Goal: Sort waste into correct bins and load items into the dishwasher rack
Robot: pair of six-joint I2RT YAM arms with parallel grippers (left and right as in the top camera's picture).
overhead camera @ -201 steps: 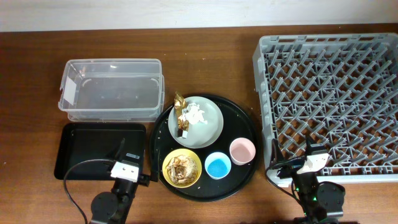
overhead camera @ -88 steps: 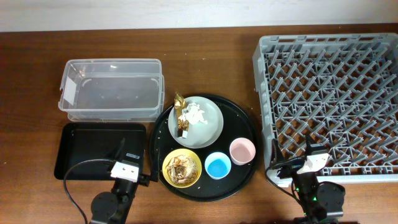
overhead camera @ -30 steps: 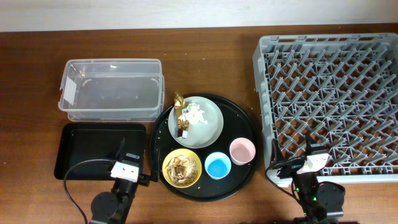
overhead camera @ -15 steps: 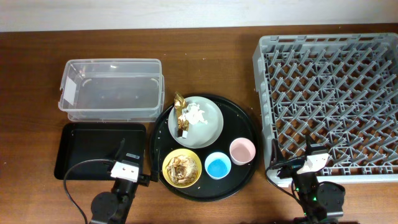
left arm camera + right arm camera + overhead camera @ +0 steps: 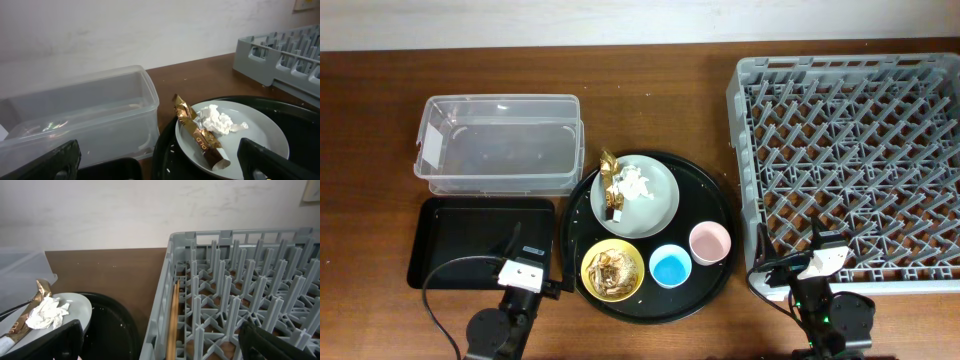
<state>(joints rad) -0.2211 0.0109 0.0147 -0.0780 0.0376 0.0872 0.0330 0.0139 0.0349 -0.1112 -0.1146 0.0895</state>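
The pale grey-green plate (image 5: 655, 205) lies on the round black tray and carries the gold foil wrapper (image 5: 611, 186) and white tissue pieces (image 5: 638, 182). The yellow bowl (image 5: 612, 271) holds brownish food scraps. The blue cup (image 5: 670, 266) and the pink cup (image 5: 709, 242) stand beside it. The clear tub (image 5: 498, 143) and the shallow black tray (image 5: 470, 240) are at the left. The grey dishwasher rack (image 5: 855, 150) is at the right. My left gripper (image 5: 523, 268) (image 5: 162, 162) is open and empty at the front, and so is my right gripper (image 5: 823, 258) (image 5: 160, 342).
The round black tray (image 5: 705, 195) holds all the dishes at the middle. In the left wrist view the wrapper (image 5: 197, 135) and tissue (image 5: 216, 118) lie just ahead. In the right wrist view the rack wall (image 5: 160, 305) stands close in front.
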